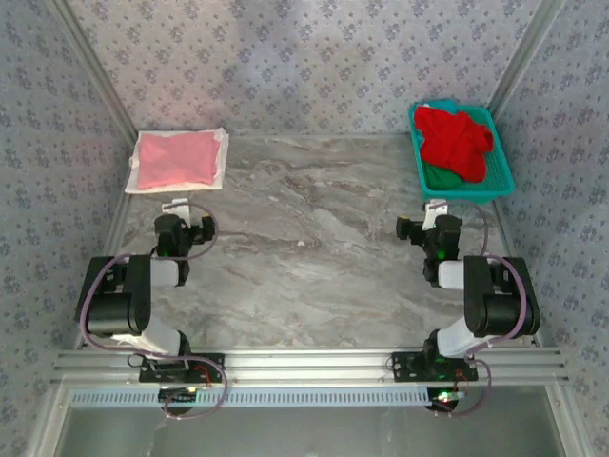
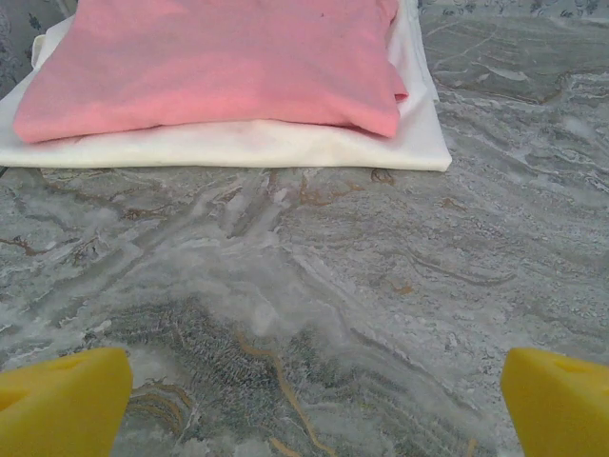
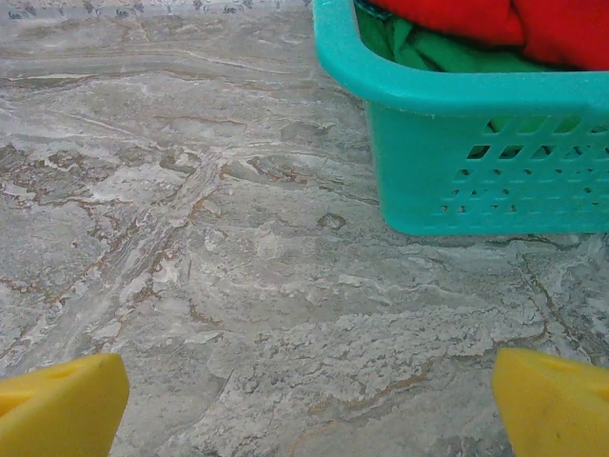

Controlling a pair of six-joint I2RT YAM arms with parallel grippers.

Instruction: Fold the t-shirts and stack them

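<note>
A folded pale pink t-shirt [image 1: 176,159] [image 2: 219,62] lies on a flat white sheet [image 1: 221,164] [image 2: 285,145] at the table's far left. A bright red t-shirt [image 1: 455,139] [image 3: 495,19] is heaped in a teal mesh basket [image 1: 500,174] [image 3: 476,152] at the far right, over a dark green t-shirt [image 1: 441,177] [image 3: 428,52]. My left gripper [image 1: 177,206] [image 2: 314,405] stands open above bare table, a little short of the white sheet. My right gripper [image 1: 437,207] [image 3: 309,405] is open too, just in front of the basket's near left corner. Nothing lies between either pair of yellow fingertips [image 2: 62,400] [image 3: 552,400].
The grey marble tabletop [image 1: 314,238] stretches between the two arms. Patterned walls with metal corner posts close in the back and sides. An aluminium rail [image 1: 304,367] carries both arm bases at the near edge.
</note>
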